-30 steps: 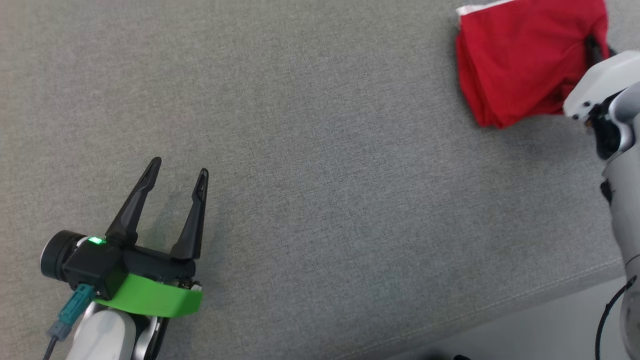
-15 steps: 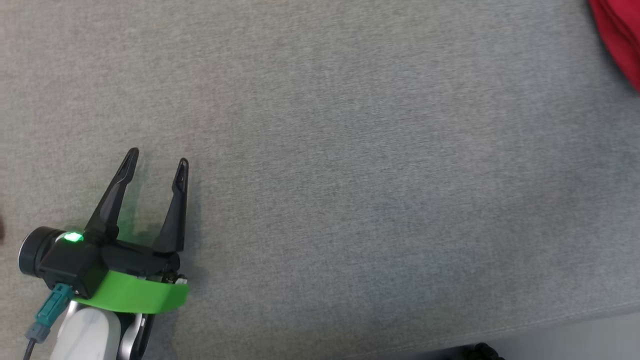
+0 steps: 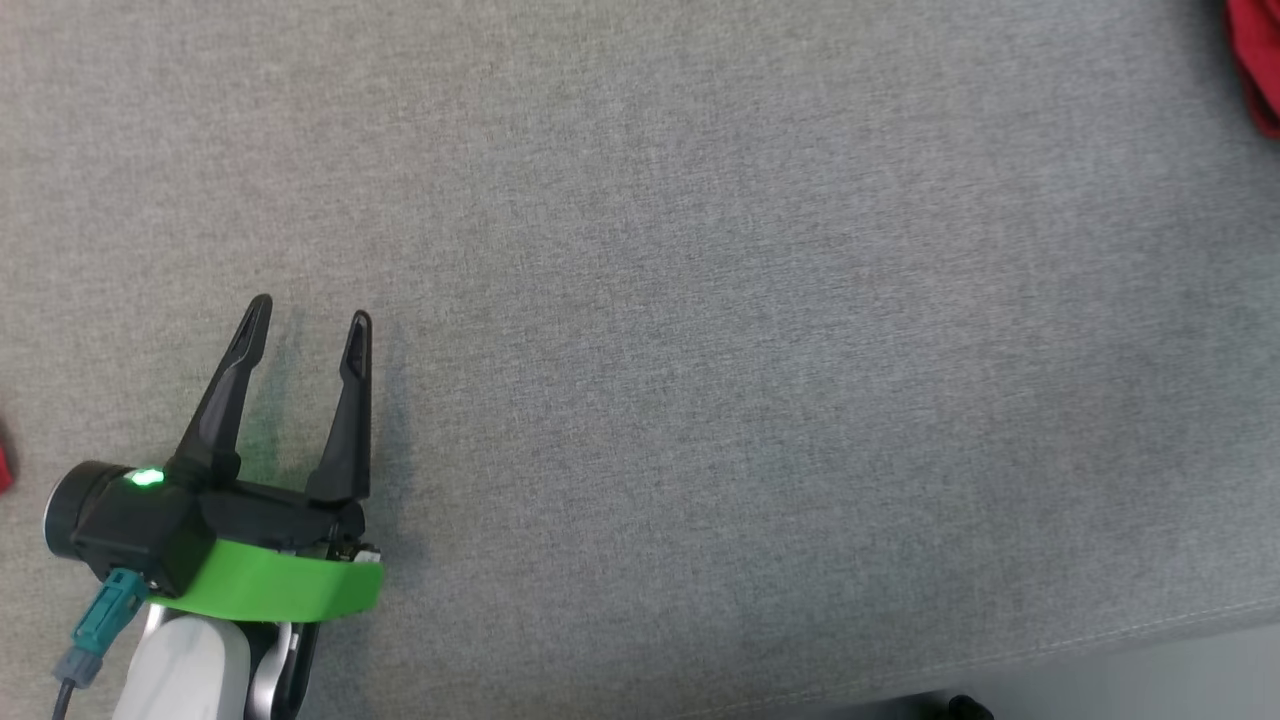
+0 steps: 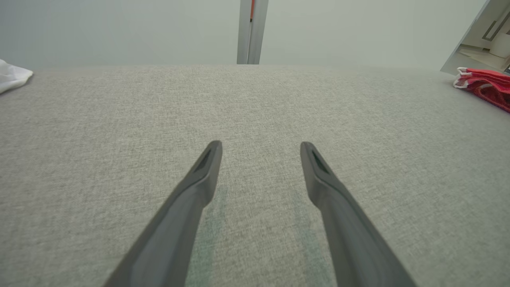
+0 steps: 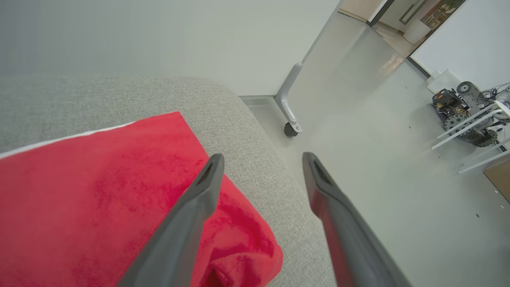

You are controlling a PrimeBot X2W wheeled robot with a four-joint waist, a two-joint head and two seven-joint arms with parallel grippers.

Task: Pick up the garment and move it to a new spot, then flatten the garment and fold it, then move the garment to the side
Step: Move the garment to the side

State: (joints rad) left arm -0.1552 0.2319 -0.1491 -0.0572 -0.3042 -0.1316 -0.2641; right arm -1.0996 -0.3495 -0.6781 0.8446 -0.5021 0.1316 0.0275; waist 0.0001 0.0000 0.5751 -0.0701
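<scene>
The right claw (image 5: 263, 155) has its 2 dark fingers spread wide with nothing pinched between them. In the right wrist view the gap frames the rounded corner of the grey fabric surface (image 5: 247, 131) and the pale floor (image 5: 378, 159) beyond it. One finger (image 5: 191, 207) crosses over the red garment (image 5: 99, 179), and the other finger carries a red tint along its inner face. The garment lies folded at that corner of the surface, with a thin white edge along its far side and its near end bunched into a soft fold. Whether the finger rests on the cloth or hangs just above it, I cannot tell.

The left claw (image 3: 311, 310) is well apart from all this, low over bare grey fabric at the lower left of the head view. Its 2 fingers are likewise spread and empty, and a green light glows on its black body above a bright green band (image 3: 270, 590). From the left wrist view the garment shows as a small red heap far off to the right, near the surface's edge.

A white cloth (image 4: 12, 75) lies at the far left edge of the surface. On the floor past the corner stand a grey leg on a caster (image 5: 289, 115) and, further off, a small wheeled machine (image 5: 462, 107).
</scene>
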